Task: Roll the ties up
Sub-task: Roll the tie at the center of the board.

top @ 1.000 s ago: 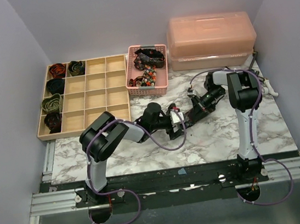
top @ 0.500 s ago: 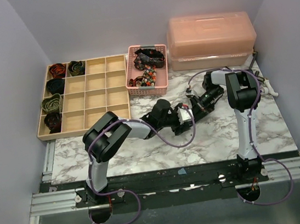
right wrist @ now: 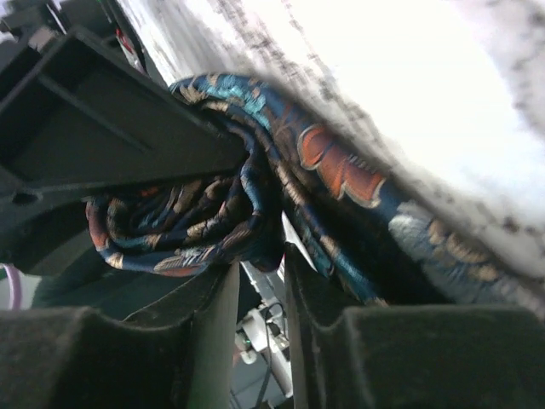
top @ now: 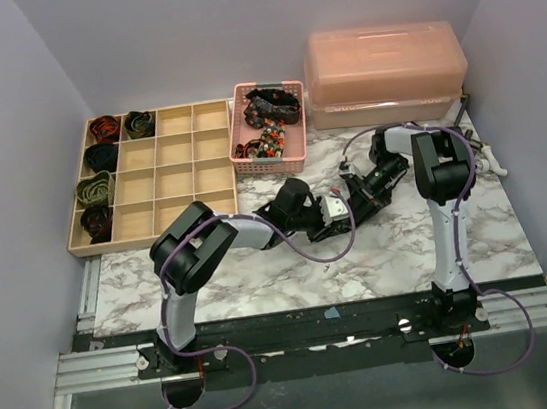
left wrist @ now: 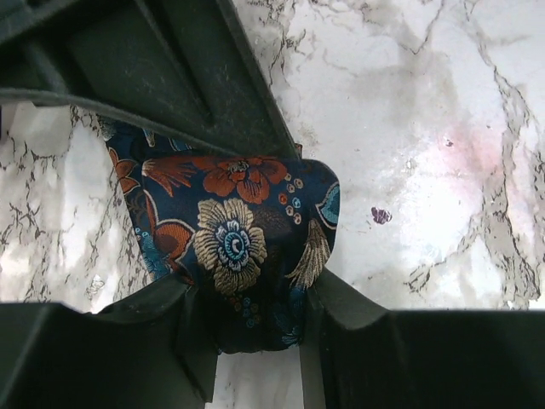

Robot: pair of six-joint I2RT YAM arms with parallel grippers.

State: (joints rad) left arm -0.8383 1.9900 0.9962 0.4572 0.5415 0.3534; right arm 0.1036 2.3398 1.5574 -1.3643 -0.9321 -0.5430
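Five coiled ties (top: 96,189) sit in the tray (top: 172,153); more wait in the basket (top: 245,158). Your left hand (left wrist: 255,294) clamps the floral tie (left wrist: 234,243), coiled on the bench (top: 410,247). Your right hand (right wrist: 260,273) rests against it, narrowly apart. From above, the arms hide the coil, and its tail cannot be traced.

Left tool (left wrist: 255,294) crowds right tool (right wrist: 260,273), basket (top: 268,166) behind, nearside seemingly open

From above, the floral tie (left wrist: 238,247) is covered almost wholly by the left gripper (left wrist: 254,298) and the right gripper (right wrist: 260,266). In the left wrist view its upper edge is hidden under a dark finger (left wrist: 170,85). In the right wrist view the table (right wrist: 409,77) is blurred and washed out.
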